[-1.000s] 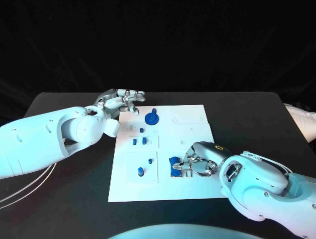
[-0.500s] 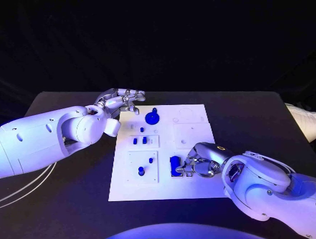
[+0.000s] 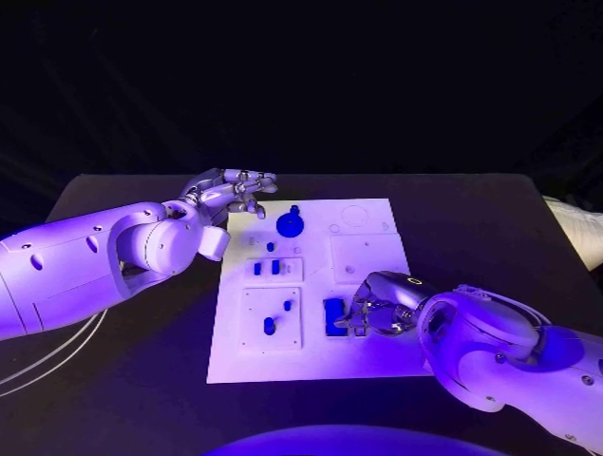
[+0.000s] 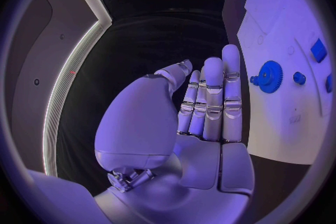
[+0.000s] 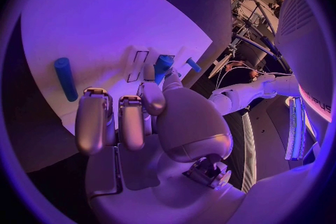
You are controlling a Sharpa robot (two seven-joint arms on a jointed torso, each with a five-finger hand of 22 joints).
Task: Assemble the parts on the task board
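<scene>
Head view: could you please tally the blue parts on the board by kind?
gears: 2
block: 1
small pegs: 5
Total: 8

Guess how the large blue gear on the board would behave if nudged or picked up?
The gear looks like rigid plastic, probably light. It lies flat on the board, so it would likely slide rather than roll. Its toothed rim, plain in the left wrist view, should give fingers decent purchase.
</scene>
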